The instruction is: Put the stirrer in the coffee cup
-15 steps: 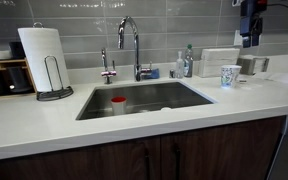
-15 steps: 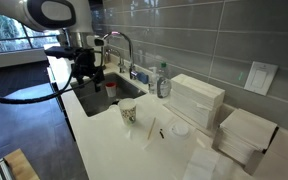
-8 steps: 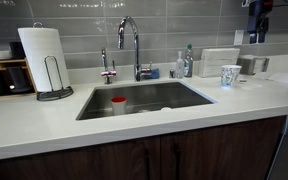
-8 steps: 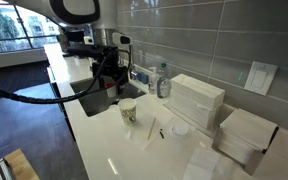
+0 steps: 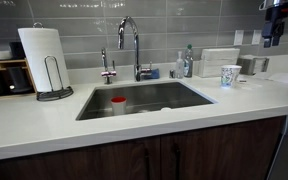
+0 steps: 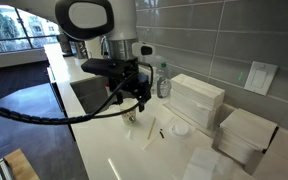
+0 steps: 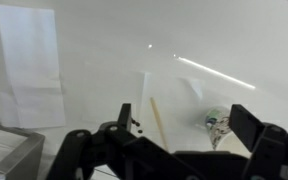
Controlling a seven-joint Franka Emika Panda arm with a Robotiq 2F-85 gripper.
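The coffee cup (image 5: 229, 75), a small white paper cup with a pale blue-green pattern, stands on the white counter to the right of the sink. The wrist view shows it from above (image 7: 218, 126). The stirrer (image 7: 157, 115), a thin pale wooden stick, lies flat on the counter beside the cup. It also shows in an exterior view (image 6: 151, 130). My gripper (image 7: 187, 122) is open and empty, high above the counter, with the stirrer and cup below between its fingers. In an exterior view my gripper (image 6: 138, 96) hides part of the cup (image 6: 130, 118).
A steel sink (image 5: 144, 98) with a tall faucet (image 5: 132, 42) holds a white container with a red top (image 5: 118, 104). A paper towel roll (image 5: 42, 58) stands left. Bottles (image 5: 187, 62) and white boxes (image 6: 198, 100) line the tiled wall. A white sheet (image 7: 29, 62) lies on the counter.
The arm has swung along the counter away from the sink, and the gripper now hangs over the cup and stirrer. Cup and stirrer have not moved.
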